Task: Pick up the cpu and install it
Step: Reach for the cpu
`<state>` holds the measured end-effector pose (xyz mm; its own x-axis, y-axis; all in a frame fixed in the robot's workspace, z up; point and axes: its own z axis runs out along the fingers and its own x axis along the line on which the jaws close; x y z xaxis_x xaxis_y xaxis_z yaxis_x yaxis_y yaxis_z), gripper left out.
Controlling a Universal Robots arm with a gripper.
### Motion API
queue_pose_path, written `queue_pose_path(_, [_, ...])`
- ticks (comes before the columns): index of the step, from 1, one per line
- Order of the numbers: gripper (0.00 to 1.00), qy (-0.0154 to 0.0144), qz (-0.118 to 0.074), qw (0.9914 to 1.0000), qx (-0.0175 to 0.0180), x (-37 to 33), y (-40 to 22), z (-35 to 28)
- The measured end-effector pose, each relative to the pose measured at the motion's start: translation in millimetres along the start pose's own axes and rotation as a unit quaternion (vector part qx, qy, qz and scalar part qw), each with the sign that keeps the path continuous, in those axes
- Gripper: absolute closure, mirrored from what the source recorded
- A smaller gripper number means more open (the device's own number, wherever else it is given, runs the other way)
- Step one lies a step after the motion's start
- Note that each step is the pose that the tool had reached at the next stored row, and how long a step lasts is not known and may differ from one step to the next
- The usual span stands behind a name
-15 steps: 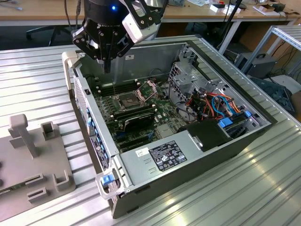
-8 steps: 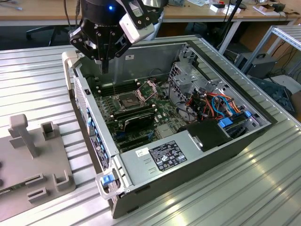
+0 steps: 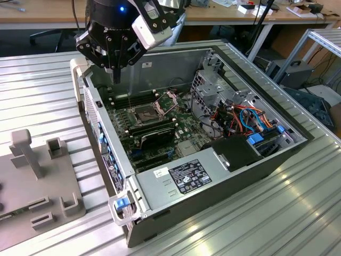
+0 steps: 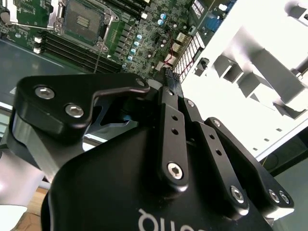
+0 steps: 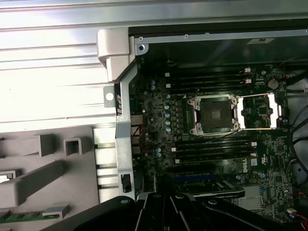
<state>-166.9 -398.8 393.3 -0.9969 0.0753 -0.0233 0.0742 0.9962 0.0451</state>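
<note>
Hovering claw point(image 3: 116, 78), above motherboard point(image 3: 184, 124), socket point(image 3: 144, 113) open

Ribbed alu table point(image 3: 42, 90), glare bands on front part. Behind it long wooden desk point(image 3: 42, 13) w/ chair base point(image 3: 42, 36) under, dark floor point(image 3: 16, 44). Metal rack frame point(image 3: 326, 40) at the exterior view's right, grey box point(image 3: 292, 72) beside it.

The arm's pincer point(image 3: 115, 68), seen in the exterior view as a glossy black, round-bodied head with a small blue light point(image 3: 122, 8) glowing on its casing and a white-and-grey camera block point(image 3: 152, 28) fixed to one side. In the second wrist view its matte black link bars point(image 4: 171, 130) are pinned with silver hex-socket screws point(image 4: 175, 170), and the curved black housing point(image 4: 96, 192) behind them bears white lettering point(image 4: 159, 224)
</note>
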Motion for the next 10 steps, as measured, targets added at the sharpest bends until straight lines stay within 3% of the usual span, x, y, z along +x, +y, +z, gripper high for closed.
queue_pose_path(10, [0.89,0.0,0.0,1.0,0.0,6.5,-0.5,-0.2])
